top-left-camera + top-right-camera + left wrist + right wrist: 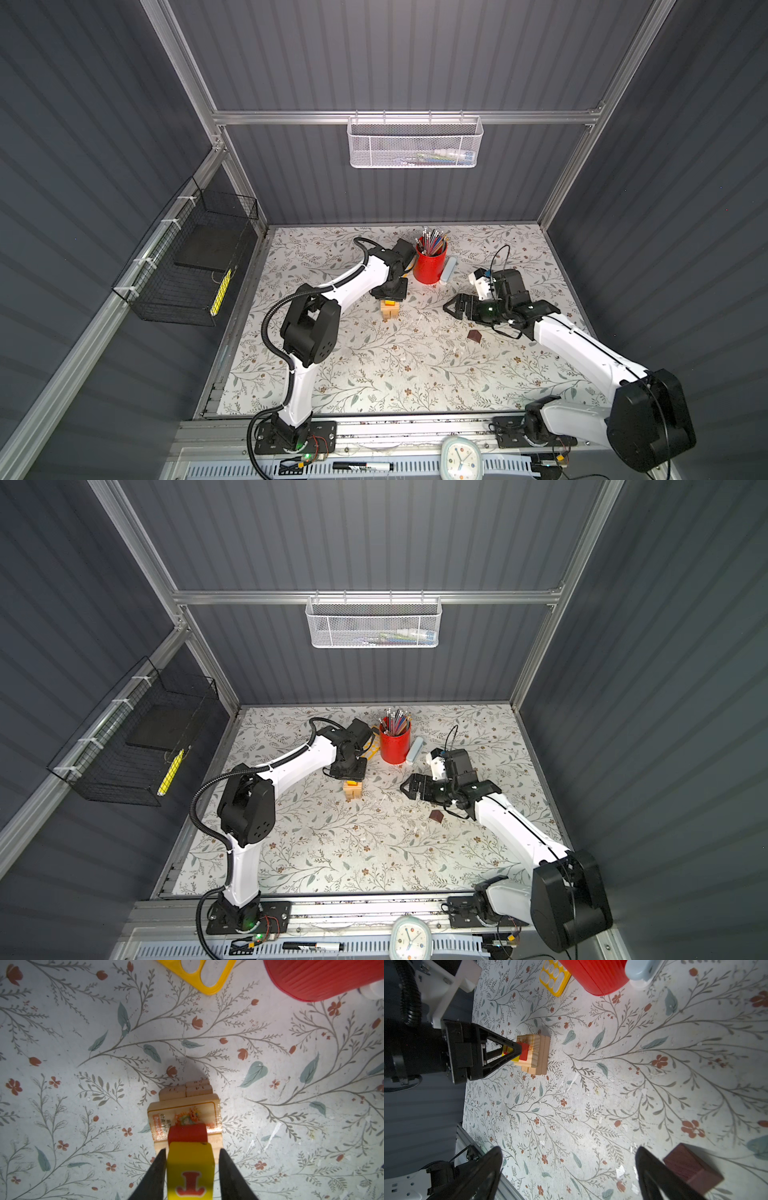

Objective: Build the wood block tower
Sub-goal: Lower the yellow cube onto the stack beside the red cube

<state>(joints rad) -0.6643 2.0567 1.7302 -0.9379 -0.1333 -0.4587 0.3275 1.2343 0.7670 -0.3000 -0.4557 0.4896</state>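
Note:
The wood block tower [389, 311] [353, 791] stands mid-table: pale tan oblong blocks [185, 1109] carry a red cube [187, 1133], and a yellow lettered cube [190, 1167] sits on top of that. My left gripper [192, 1150] straddles the yellow cube from above, open, with a narrow gap showing on one side. The dark brown roof-shaped piece [474, 336] [691, 1167] lies alone on the table to the right. Just beside it, my right gripper [569, 1150] [451, 307] hovers wide open, holding nothing and pointing toward the tower [535, 1055].
A red pencil cup [430, 264] stands behind the tower, with a flat yellow frame with rounded holes and a pale blue oblong object [449, 268] beside it. A white mesh basket [415, 143] hangs on the back wall and a black wire basket [195, 266] on the left.

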